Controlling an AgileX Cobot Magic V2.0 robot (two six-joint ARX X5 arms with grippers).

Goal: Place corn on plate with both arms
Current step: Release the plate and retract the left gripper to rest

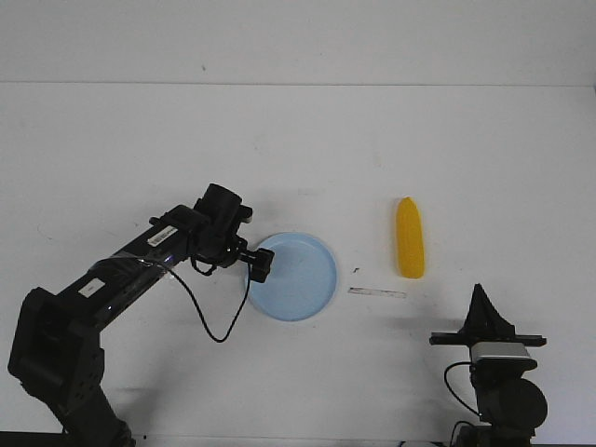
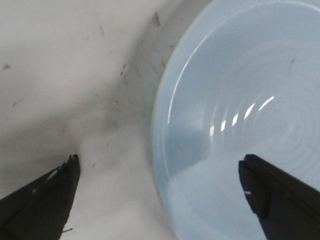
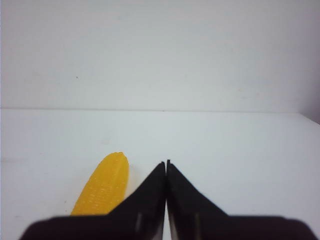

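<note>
The pale blue plate (image 1: 296, 277) lies on the white table near the middle. My left gripper (image 1: 260, 264) is open at the plate's left rim. In the left wrist view the gripper (image 2: 159, 172) straddles the rim of the plate (image 2: 235, 100), one finger over the table, the other over the plate. The yellow corn (image 1: 410, 237) lies on the table right of the plate, lengthwise away from me. My right gripper (image 1: 485, 303) is shut and empty, near the front, short of the corn. In the right wrist view the gripper (image 3: 166, 162) points past the corn (image 3: 104, 185).
A thin grey strip (image 1: 377, 292) lies on the table between plate and corn. A small dark speck (image 1: 358, 270) lies near it. The left arm's black cable (image 1: 209, 317) hangs down beside the plate. The back wall meets the table at the far edge.
</note>
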